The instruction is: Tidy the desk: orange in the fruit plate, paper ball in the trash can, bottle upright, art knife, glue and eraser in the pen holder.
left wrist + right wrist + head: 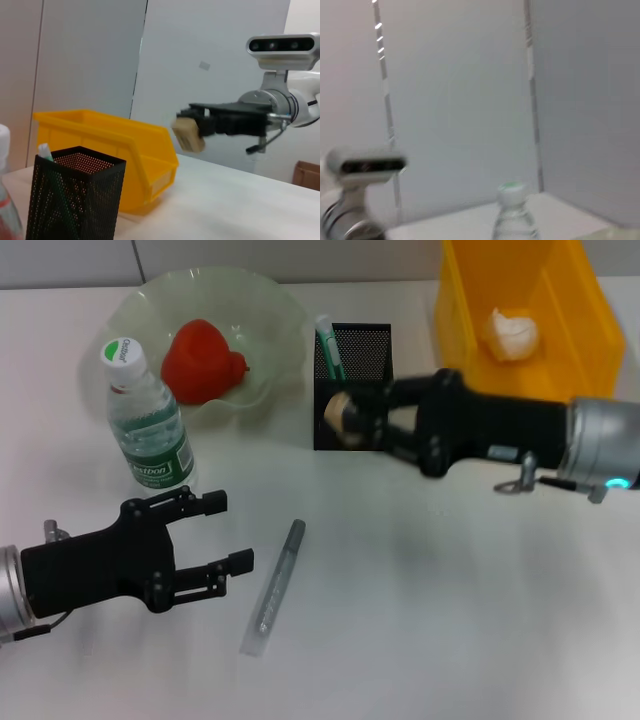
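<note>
Risk sits mostly with the eraser [336, 410], pinched between the fingers of the right gripper [345, 418], which is raised above the desk [450, 620] and, in the head view, over the near rim of the pen holder [352, 386]. The left wrist view, though, shows the eraser well up in the air and off to one side of the holder [75, 197], so I cannot tell how squarely it lines up with the opening; let go off-centre, it would likely strike the mesh edge and bounce to the desk. It seems held by one end, so it could also swivel in the grip. The knife [330, 350] already stands in the holder's far left corner, taking some room, and a nudge from the gripper could shove or tip the light box. The eraser itself is a small beige block, its edges a little rounded. The left gripper [225, 532] hangs with fingers apart, holding nothing, just beside the glue [275, 585], which lies flat and is not yet put away; a careless reach could roll it or knock the upright bottle [145, 425] nearby. The orange [203, 360] lies in the plate [270, 315], and the paper ball [512, 334] in the trash can [590, 340].
</note>
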### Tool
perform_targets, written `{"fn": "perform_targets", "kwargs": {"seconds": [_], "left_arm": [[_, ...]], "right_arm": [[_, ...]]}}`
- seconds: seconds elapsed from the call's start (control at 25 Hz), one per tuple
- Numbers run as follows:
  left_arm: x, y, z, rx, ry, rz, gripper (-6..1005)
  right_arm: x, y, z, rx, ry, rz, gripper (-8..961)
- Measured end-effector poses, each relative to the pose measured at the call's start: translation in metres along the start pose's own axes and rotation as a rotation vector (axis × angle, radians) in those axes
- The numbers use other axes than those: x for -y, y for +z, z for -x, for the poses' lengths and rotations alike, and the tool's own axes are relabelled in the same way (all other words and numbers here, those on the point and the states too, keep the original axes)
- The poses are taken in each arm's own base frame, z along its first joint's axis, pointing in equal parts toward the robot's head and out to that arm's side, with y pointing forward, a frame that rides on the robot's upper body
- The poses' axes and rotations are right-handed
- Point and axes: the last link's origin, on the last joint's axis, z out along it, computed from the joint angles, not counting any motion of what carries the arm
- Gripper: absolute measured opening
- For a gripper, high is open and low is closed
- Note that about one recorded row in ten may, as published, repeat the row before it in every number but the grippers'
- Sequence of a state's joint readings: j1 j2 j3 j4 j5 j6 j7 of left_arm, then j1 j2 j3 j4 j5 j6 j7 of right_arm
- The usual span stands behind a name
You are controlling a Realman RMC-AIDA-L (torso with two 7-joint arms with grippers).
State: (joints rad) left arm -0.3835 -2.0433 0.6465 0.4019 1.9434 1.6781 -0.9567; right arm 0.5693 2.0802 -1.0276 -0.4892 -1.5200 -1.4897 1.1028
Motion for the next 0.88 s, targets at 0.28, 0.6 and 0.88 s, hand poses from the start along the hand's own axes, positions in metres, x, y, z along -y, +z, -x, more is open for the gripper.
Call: {"fn": "perform_targets", "kwargs": {"seconds": [0.28,0.6,0.88], "left_arm": [[-0.001,0.001,0.001,-0.002,-0.002,0.001,784],[-0.002,0.002,0.001,-0.006,0.003,0.007,784],[-0.003,0.003,0.000,-0.013,0.003,0.008,784]], "right_arm": [[0.019,-0.013,0.007,0.100,0.027,-0.160,230],[0.039,0.001,0.011,0.041,0.009,-0.233,230],[0.049,0.007,0.009,-0.011,0.001,-0.276,274]]}}
